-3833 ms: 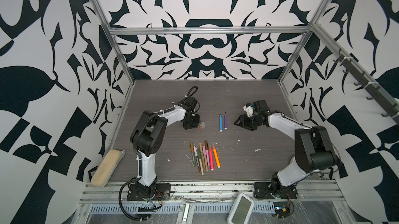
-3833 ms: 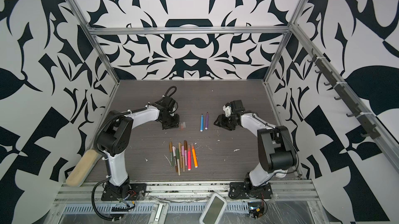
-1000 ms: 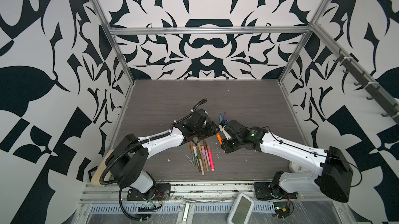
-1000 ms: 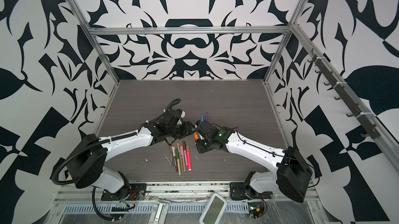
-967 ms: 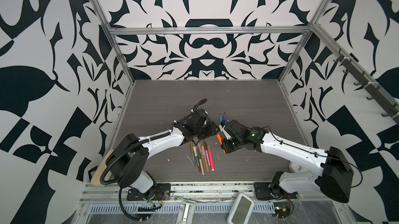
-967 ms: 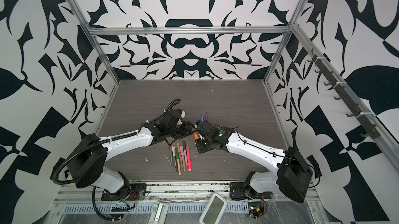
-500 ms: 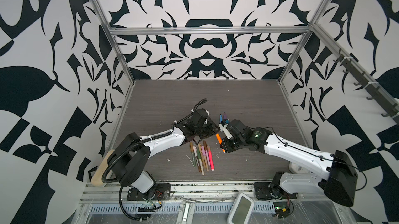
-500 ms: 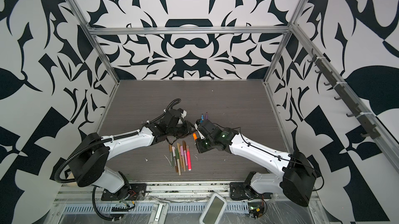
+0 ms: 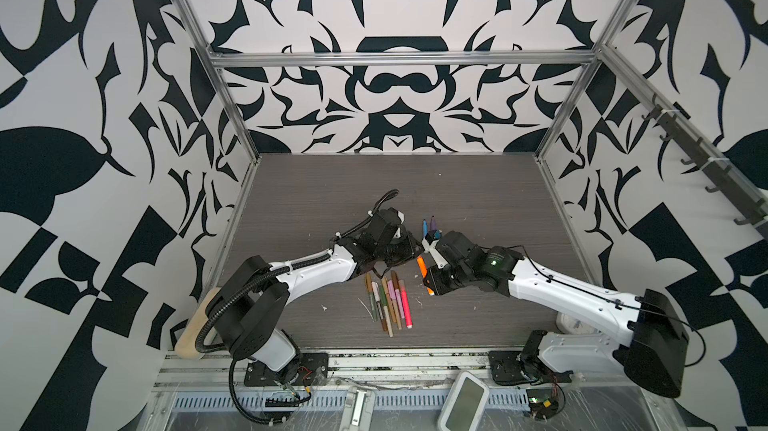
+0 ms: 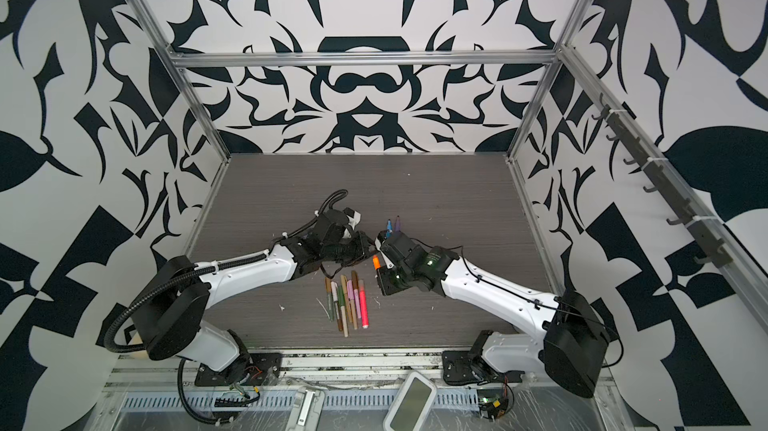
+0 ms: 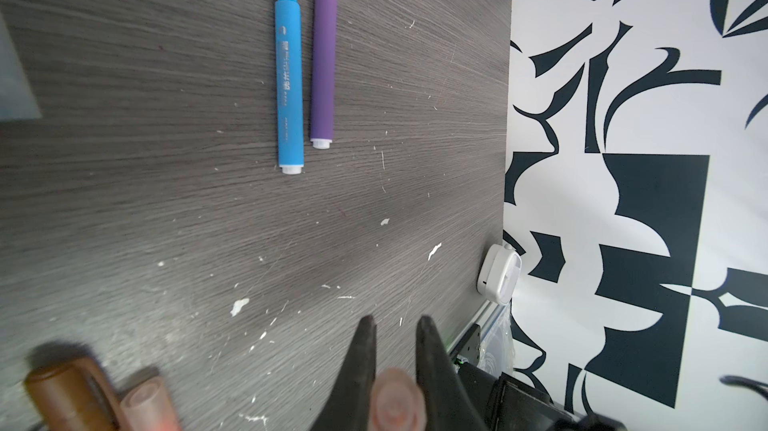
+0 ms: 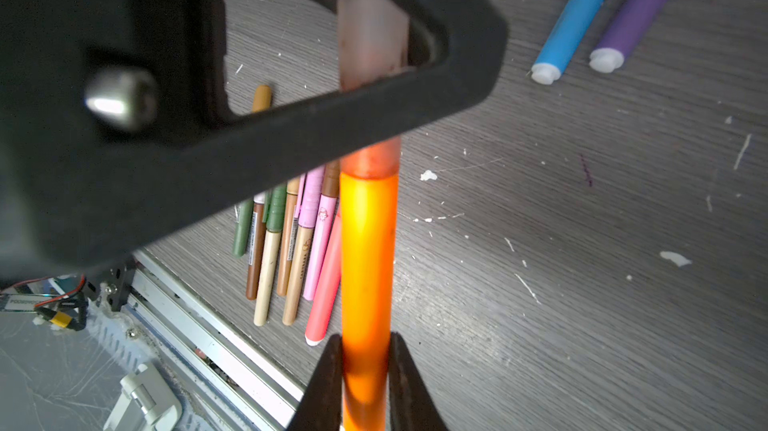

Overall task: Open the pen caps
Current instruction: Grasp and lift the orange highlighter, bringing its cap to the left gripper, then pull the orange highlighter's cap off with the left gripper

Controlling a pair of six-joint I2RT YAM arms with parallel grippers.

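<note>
Right wrist view: right gripper (image 12: 365,350) jaws clamped on orange pen (image 12: 368,242) body, left gripper (image 11: 395,325) jaws pinching its pinkish cap (image 12: 370,42). Opposed grips, prob. so cap pulls straight off.

The left arm (image 9: 316,273) and the right arm (image 9: 561,291) reach low and forward from their bases, angled inward until the grippers meet tip to tip. The left gripper (image 11: 395,325) has its jaws pinched narrowly on a translucent pinkish pen cap (image 11: 395,402). The right gripper (image 12: 365,341) presses its jaws against both sides of an orange marker (image 12: 368,250).
</note>
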